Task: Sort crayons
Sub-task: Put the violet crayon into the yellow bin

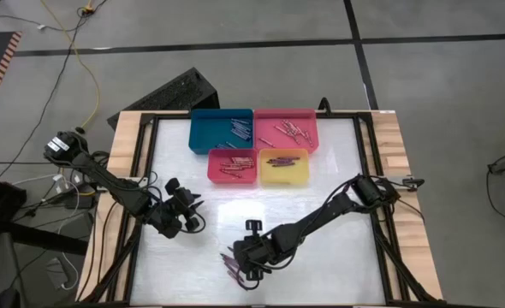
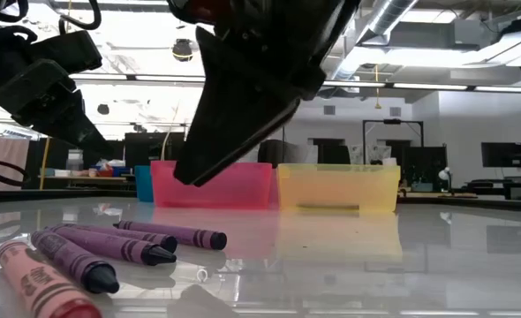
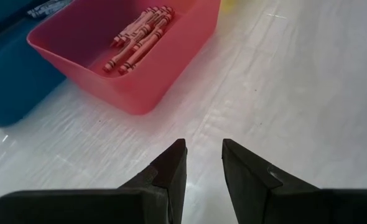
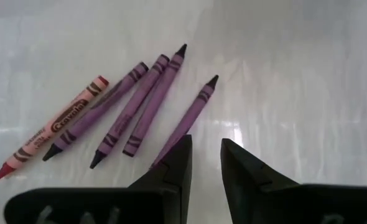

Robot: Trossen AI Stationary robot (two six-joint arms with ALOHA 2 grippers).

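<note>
Crayons [image 4: 134, 102] – four purple, one red – lie just beside our right gripper [image 4: 205, 165], fingers narrowly parted, empty – as are the left gripper [image 3: 204, 163]'s.

Four loose crayons [image 4: 143, 102] were purple with black-striped wrappers, one crayon [image 4: 53, 127] pinkish-red. Trays were teal-blue [image 1: 221, 131], pink [image 1: 285, 127], red [image 1: 232, 166] and yellow [image 1: 283, 167]. Tabletop [image 1: 321, 257] was glossy white, both sets of fingers [image 4: 177, 165] black.

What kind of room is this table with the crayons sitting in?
Probably a robotics lab or workshop. Two dark robot arms work at a wood-edged white table, a yellow cable trails over the grey floor, and desks with monitors stand under exposed ceiling ducts.
</note>
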